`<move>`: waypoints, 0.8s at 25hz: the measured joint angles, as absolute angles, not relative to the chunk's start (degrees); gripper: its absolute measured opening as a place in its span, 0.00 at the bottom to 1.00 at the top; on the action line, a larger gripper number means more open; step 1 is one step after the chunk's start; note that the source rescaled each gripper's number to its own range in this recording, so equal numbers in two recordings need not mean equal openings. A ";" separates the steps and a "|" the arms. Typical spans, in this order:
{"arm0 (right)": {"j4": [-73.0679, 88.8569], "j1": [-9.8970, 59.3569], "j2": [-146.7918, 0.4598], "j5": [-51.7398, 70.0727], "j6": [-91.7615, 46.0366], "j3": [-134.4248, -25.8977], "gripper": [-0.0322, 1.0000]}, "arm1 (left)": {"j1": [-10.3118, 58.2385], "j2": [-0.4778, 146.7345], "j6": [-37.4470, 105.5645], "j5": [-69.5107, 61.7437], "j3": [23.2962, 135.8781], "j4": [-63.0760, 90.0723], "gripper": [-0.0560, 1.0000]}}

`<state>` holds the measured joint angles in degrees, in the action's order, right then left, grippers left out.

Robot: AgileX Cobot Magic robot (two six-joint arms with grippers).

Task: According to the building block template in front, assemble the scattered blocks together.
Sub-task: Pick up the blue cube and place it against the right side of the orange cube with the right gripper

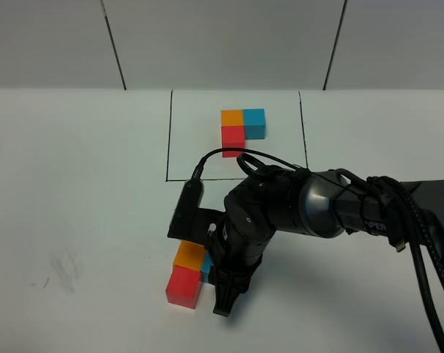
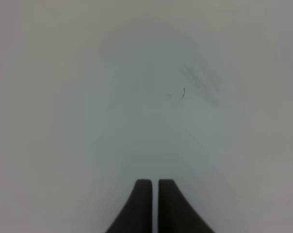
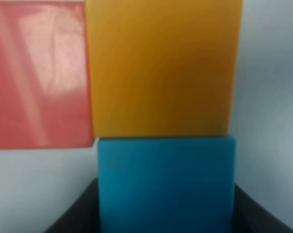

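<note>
Exterior high view: the right arm reaches across the white table (image 1: 75,184) to the loose cubes at 7 o'clock, well apart from the building block template (image 1: 242,126) framed in black lines at 12 o'clock.
Scattered blocks: the red cube (image 1: 184,286) sits nearest the camera, touching the orange cube (image 1: 189,256) behind it; a sliver of the cyan-blue cube (image 1: 206,266) shows at the orange cube's 3 o'clock, mostly hidden by the right gripper (image 1: 226,294).
Left arm: not visible from this camera.
Left wrist view: the left gripper (image 2: 155,194) hangs over bare table, fingers pressed together with only a thin slit between them and nothing held; faint smudges (image 2: 201,81) mark the surface ahead.
Right wrist view: the cyan-blue cube fills the near field between dark finger edges, face to face with the orange cube; the red cube lies beside the orange one.
Right grip: appears clamped on the cyan-blue cube, though finger contact is blurred.
Risk: opening or pulling away skewed could drag the cyan-blue cube off the orange face, or nudge the whole trio, spoiling the L-shape.
</note>
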<state>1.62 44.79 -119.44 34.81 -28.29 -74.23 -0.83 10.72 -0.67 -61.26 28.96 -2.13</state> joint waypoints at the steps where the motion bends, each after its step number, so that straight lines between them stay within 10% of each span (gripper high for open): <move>1: 1.62 44.79 -119.44 34.81 -28.29 -74.23 0.52 | -0.83 10.72 -0.67 -61.26 28.96 -2.13 0.05; 20: 0.97 44.79 -119.93 36.18 -28.23 -74.23 0.82 | -0.83 10.72 -0.67 -61.26 28.96 -2.13 0.05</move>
